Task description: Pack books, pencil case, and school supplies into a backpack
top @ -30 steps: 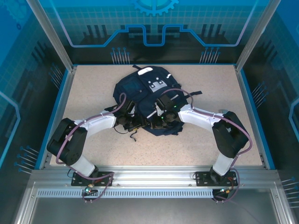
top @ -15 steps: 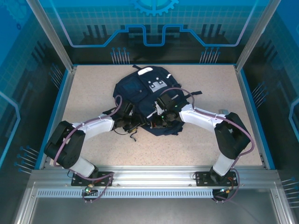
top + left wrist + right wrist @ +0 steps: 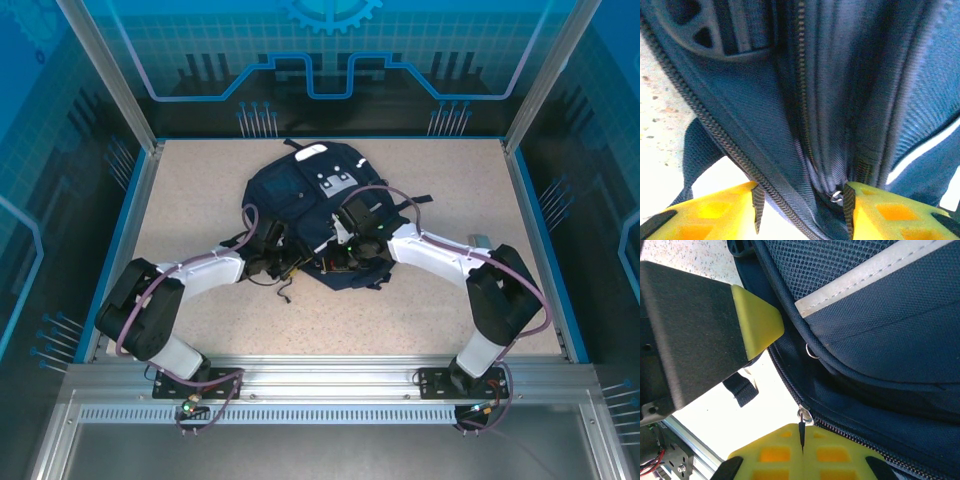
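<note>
backpack (image 3: pixel 300 195) on table (image 3: pixel 200 180) centre | left fingers (image 3: pixel 715 212) at near-left edge | right fingers (image 3: pixel 775 455) near-right, on zip pull (image 3: pixel 803 415)

The navy backpack (image 3: pixel 290 200) lies flat near the middle of the table (image 3: pixel 190 190). Its white dotted patch (image 3: pixel 335 182) faces up, its near end is rumpled, and its zip pull (image 3: pixel 803 416) sits at that near end.

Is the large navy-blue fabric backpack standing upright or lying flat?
Lying flat: from above, the backpack is spread over the speckled beige table, white patch facing up.
</note>
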Controlling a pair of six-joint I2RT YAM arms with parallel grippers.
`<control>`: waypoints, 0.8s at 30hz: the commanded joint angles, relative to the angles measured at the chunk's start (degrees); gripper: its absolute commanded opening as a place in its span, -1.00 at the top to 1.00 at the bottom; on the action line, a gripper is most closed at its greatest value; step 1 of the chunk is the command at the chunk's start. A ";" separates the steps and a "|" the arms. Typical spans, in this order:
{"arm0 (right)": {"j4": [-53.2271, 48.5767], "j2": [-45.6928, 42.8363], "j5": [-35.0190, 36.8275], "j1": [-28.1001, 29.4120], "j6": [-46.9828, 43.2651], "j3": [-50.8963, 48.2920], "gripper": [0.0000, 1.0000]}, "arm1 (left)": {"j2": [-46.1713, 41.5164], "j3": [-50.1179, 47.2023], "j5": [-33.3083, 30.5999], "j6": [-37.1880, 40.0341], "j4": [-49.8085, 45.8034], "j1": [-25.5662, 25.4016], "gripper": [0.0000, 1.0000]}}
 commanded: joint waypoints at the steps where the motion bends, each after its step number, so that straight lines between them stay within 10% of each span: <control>1: 1.03 -2.05 -0.61 0.24 0.34 -0.21 1.00 | -0.98 -3.01 -1.10 -3.36 1.16 -0.21 0.10; 18: 0.80 -1.57 -1.41 1.25 0.17 -0.57 1.00 | 2.22 -3.51 1.22 -5.53 8.11 -0.28 0.15; 24: -3.88 -3.66 5.37 1.60 0.48 -0.56 1.00 | 3.00 -3.02 -1.44 -4.03 6.28 -0.22 0.49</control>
